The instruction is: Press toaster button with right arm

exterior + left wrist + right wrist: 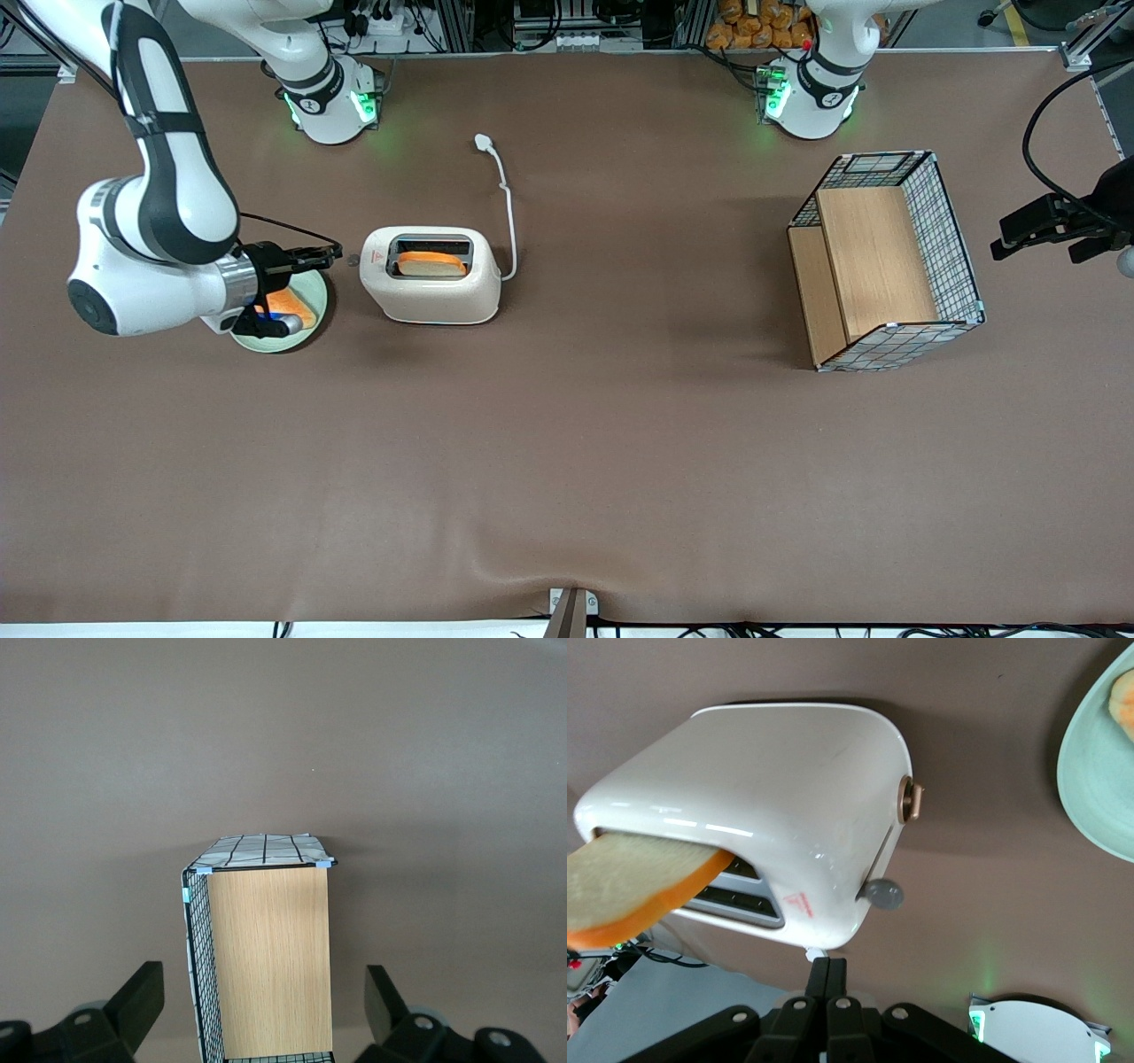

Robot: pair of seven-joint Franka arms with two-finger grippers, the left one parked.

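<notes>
Your claw (330,255), fingers pressed together, hovers just beside the toaster (431,288), above the plate (312,321). The toaster button (353,261) sits between claw and toaster, slightly lower.

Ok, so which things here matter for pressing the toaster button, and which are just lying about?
For the job: toaster, button, gripper shut, close by the button end.
Lying about: bread in the slot, plate, wire basket.

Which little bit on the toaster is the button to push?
Find the cream-white rounded toaster holding bread. On its narrow end facing the shut black gripper sticks out a small grey round lever. The bronze knob beside it is a different colour.
</notes>
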